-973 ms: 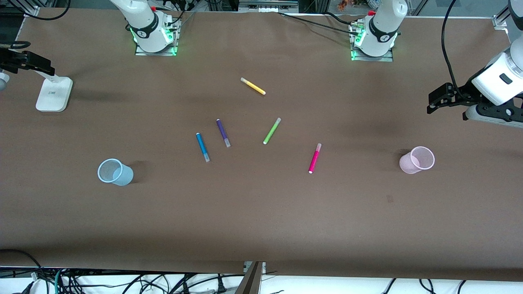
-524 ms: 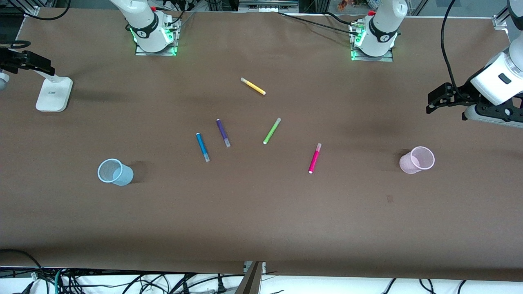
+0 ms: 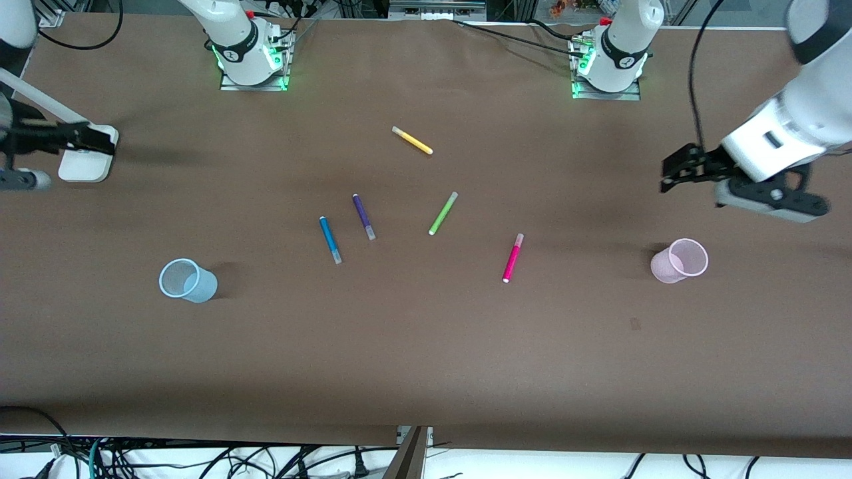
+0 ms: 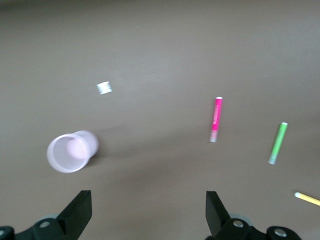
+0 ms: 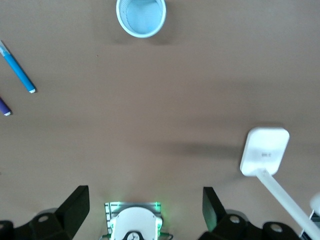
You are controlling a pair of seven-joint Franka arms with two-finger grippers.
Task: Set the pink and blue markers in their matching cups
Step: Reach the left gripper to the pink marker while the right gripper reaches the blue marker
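Observation:
The pink marker point(image 3: 512, 258) lies on the table between the lime-green pen and the pale pink cup point(image 3: 680, 261). The blue marker point(image 3: 330, 239) lies beside the purple pen, with the pale blue cup point(image 3: 188, 281) toward the right arm's end. My left gripper point(image 3: 673, 171) is open and empty in the air, over bare table beside the pink cup. Its wrist view shows the pink cup point(image 4: 72, 151) and pink marker point(image 4: 216, 119). My right gripper point(image 3: 100, 140) is open and empty over the white stand. Its wrist view shows the blue cup point(image 5: 141, 16) and blue marker point(image 5: 17, 67).
A purple pen point(image 3: 363, 216), a lime-green pen point(image 3: 442, 213) and a yellow pen point(image 3: 412, 140) lie mid-table. A white stand point(image 3: 86, 156) sits at the right arm's end. Both arm bases stand along the table's edge farthest from the front camera.
The left gripper has swung inward from the table's end toward the pink cup. The right gripper has shifted a little inward over the white stand. Markers and cups have not moved.

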